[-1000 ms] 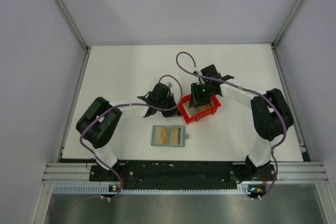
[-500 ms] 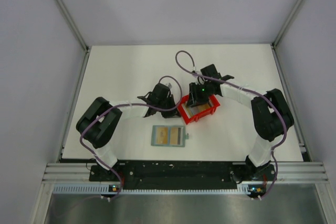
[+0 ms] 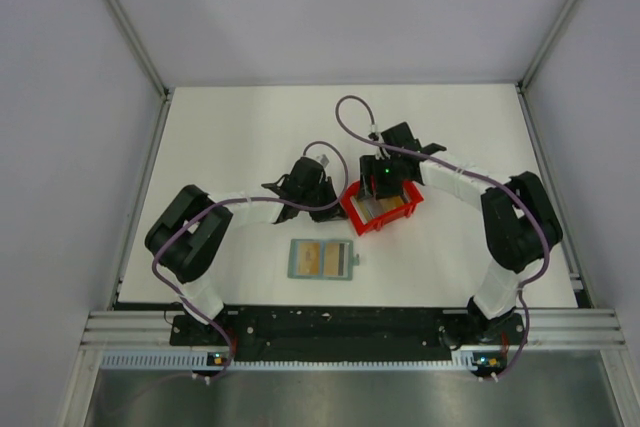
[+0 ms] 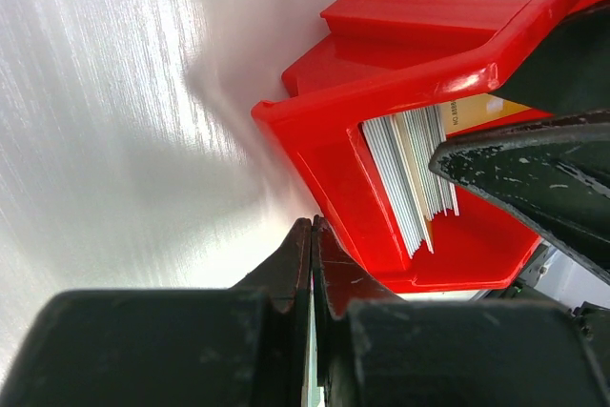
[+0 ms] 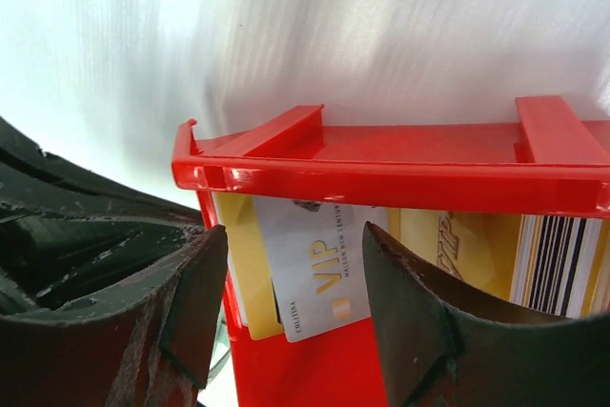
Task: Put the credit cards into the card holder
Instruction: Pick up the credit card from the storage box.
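Reaching into the small red plastic bin [image 3: 350, 215] with the right gripper [image 5: 295, 259], black fingers [image 5: 195, 302] spread apart either side of a whitish rectangular card [image 5: 315, 278] lying tilted over yellow cards [image 5: 250, 274], clamped on nothing yet. Parked just beside the bin's outer wall with the left gripper [image 4: 311, 235], fingers pressed together on nothing. Lying open and flat on the white table [image 3: 220, 137], apart from the bin and nearer the arm bases: the grey-green folding card holder [image 3: 322, 259], tan visible inside. Standing on edge at one end of the bin: a stack of thin whitish and tan credit cards [image 4: 410, 178].

Likely to go wrong: pinching two cards at once, given the overlap; catching a fingertip on the red rim and shoving or tipping the light bin; losing a thin, slick card on the lift; bumping the left gripper, so close by.

Legible: "VIP" in gold on the whitish card and part of similar lettering on the right-hand yellow card [image 5: 448, 240]. Small print along the card's edge too fine to read.
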`<state>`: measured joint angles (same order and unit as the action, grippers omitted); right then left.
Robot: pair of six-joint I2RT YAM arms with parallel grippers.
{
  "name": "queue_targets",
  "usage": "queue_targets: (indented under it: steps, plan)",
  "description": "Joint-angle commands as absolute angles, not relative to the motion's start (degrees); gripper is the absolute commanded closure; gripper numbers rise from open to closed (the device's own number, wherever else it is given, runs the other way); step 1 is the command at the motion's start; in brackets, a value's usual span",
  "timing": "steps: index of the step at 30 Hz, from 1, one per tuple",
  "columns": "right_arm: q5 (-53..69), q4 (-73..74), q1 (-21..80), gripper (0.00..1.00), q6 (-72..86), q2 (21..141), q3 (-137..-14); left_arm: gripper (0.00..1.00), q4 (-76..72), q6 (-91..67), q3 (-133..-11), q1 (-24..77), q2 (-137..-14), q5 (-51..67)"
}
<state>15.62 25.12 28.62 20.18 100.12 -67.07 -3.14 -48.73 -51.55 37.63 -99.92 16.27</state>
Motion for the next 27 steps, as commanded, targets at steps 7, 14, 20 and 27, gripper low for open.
queue_targets:
  steps: [7,14,20,27]
  plan:
    - [18.01,24.52,28.56,0.50,20.39,102.66,-65.13,0.99,-6.86,-49.04,-53.70,37.88,-100.11,17.23]
    - [19.16,24.52,28.83,0.74,20.83,99.41,-64.95,0.99,-6.77,-48.96,-54.23,37.88,-100.37,17.58]
    - [21.18,24.61,28.83,0.84,20.83,98.26,-64.95,0.99,-6.77,-48.87,-54.23,37.88,-100.37,17.67]
    - [25.13,24.61,28.83,0.91,21.27,97.56,-66.00,0.99,-6.68,-48.87,-54.40,37.88,-100.46,17.93]
